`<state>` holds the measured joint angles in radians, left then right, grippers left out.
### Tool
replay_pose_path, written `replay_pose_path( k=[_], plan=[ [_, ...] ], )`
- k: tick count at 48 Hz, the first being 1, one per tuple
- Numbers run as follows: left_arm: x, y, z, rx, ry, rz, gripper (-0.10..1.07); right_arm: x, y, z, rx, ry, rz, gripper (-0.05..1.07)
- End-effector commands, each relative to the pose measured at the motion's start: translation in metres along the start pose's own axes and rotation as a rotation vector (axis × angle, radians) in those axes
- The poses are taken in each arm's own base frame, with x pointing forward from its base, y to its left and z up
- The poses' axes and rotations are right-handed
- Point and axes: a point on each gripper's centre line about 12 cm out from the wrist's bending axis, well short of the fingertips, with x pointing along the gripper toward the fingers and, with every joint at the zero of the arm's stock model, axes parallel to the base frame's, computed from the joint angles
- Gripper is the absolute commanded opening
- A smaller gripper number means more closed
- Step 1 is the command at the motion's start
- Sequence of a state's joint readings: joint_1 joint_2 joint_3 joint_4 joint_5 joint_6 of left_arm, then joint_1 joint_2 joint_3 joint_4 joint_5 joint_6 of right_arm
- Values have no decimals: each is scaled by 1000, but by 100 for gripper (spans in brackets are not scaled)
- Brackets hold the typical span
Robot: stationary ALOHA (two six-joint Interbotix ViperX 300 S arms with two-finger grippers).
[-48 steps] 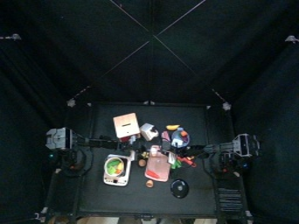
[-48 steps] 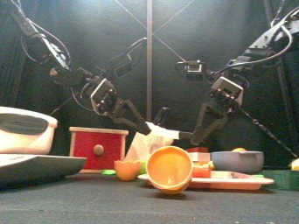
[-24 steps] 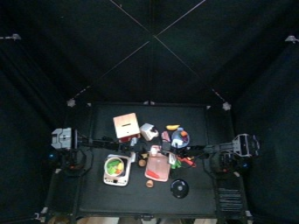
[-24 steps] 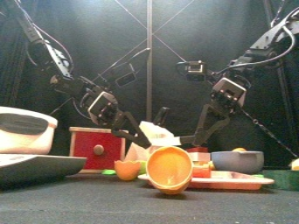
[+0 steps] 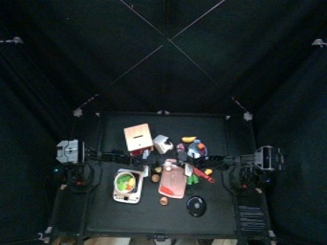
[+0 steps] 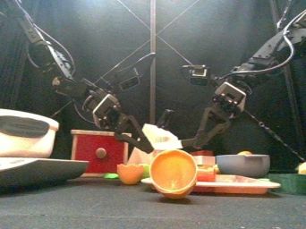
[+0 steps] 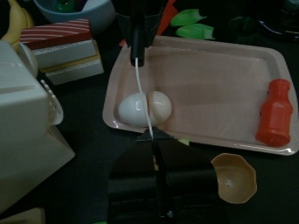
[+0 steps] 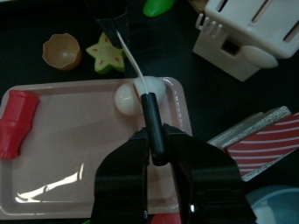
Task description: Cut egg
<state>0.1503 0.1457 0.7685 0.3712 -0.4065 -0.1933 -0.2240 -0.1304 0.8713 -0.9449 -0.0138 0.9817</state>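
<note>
A white egg lies on the pink tray, also seen as the egg in the right wrist view. My right gripper is shut on the black handle of a knife, and the blade's edge is held above the egg. The left gripper points at the tray's near edge just short of the egg, its jaws together on the tip of the blade. In the front view both grippers slant down toward the middle, left gripper and right gripper.
A red piece lies at the tray's other end. An orange cup stands in front, a green star fruit beside it. A white knife block, a red box and a blue bowl crowd round.
The left arm has sunk lower and drawn its gripper down toward the tray. The right arm with the knife has barely moved.
</note>
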Motion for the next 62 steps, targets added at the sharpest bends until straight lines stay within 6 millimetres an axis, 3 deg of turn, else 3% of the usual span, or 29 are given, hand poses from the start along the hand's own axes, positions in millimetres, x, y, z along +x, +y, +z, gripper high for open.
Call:
replay_pose_path(
  k=[1,7,17,39,51,62],
  plan=[
    [-1,-7,15,21,-45,-16,0,-8,-14,18,27,-70,-14,41],
    [-4,-6,16,16,-50,-10,0,-9,-19,20,48,-78,-23,41],
    [-9,-6,22,14,-65,-5,0,-16,-6,33,93,-109,-8,41],
    [-19,-6,29,74,-67,0,0,-49,14,54,212,-149,-17,40],
    [-24,-10,36,90,-96,-8,0,-37,17,34,265,-52,-38,39],
    [-23,-19,39,157,-134,-54,0,-29,21,34,266,-38,-30,38]
  ],
)
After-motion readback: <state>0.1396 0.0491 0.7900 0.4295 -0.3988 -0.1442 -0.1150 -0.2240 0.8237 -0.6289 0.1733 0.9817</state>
